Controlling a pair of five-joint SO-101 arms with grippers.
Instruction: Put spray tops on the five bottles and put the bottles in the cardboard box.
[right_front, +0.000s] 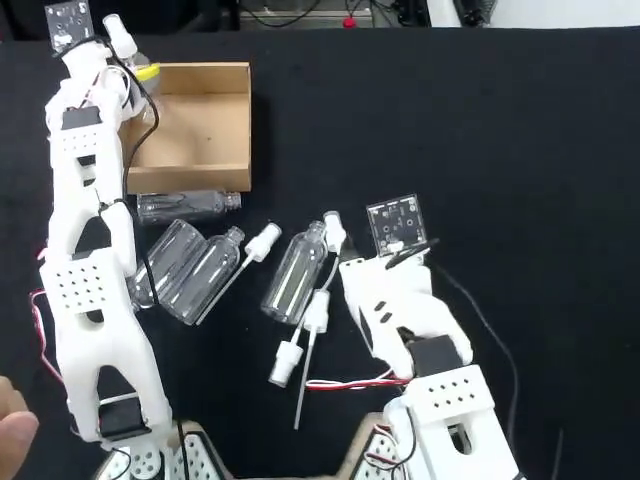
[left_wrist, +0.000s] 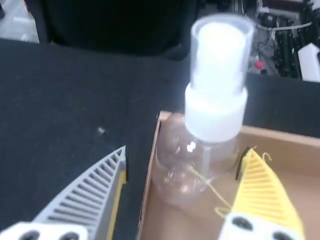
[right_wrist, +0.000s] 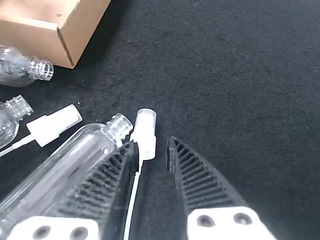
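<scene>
Standing between the spread left fingers (left_wrist: 265, 195) is a capped bottle (left_wrist: 215, 115).

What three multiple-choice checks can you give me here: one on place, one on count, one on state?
1. Where is the capped bottle? A) beside the right arm B) at the cardboard box's corner, between the left pincer's fingers C) flat at mid-table
2. How many uncapped bottles lie on the table? A) two B) five C) four
3. The right pincer is: A) open, a loose spray top at its tips B) shut on a bottle C) shut on nothing
Answers: B, the left wrist view shows it at the box edge; C, four lie near the box; A, its fingers stand apart.
</scene>
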